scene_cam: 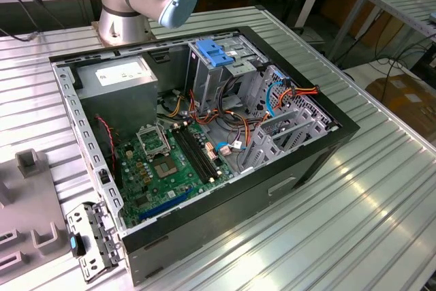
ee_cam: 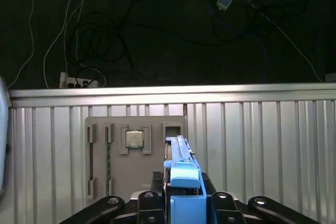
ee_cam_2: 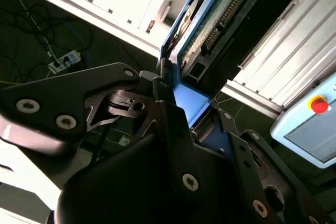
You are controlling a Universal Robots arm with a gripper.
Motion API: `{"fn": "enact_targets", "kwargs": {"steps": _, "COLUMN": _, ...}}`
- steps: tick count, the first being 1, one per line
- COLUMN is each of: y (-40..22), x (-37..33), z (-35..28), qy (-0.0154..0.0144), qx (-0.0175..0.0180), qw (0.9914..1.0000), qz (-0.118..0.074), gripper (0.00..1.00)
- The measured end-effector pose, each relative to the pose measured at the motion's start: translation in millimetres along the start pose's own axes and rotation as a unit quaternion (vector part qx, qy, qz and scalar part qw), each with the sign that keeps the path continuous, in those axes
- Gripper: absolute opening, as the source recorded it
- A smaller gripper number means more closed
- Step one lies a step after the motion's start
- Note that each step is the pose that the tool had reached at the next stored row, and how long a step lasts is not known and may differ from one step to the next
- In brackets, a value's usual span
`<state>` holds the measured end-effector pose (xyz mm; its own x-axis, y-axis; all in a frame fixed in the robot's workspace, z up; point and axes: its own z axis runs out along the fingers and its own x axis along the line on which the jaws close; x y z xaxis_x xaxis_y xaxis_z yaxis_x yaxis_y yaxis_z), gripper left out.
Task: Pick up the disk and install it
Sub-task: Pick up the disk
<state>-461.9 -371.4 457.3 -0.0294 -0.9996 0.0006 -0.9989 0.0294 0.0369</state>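
The flat, dark-cased metal disk with blue plastic side rails is clamped between the black fingers, one finger on each side. Its long axis is carried straight out beyond the fingertips, away from the wrist, with the green circuit-board face turned toward one finger. In the first wrist view it is seen edge-on against a grey slotted fixture plate on the ribbed metal tabletop.
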Motion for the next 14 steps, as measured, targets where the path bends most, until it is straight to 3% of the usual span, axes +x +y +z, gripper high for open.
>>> {"fn": "enact_targets", "kwargs": {"steps": 6, "y": 0.2, "x": 0.0, "z": -5.2, "qy": 0.0000, "qx": -0.0004, "qw": 1.00000, "qz": 0.000, "gripper": 0.37}}
{"fn": "enact_targets", "kwargs": {"steps": 14, "y": 0.7, "x": 0.0, "z": -18.0, "qy": 0.0000, "qx": -0.0016, "qw": 1.00000, "qz": 0.000, "gripper": 0.37}}
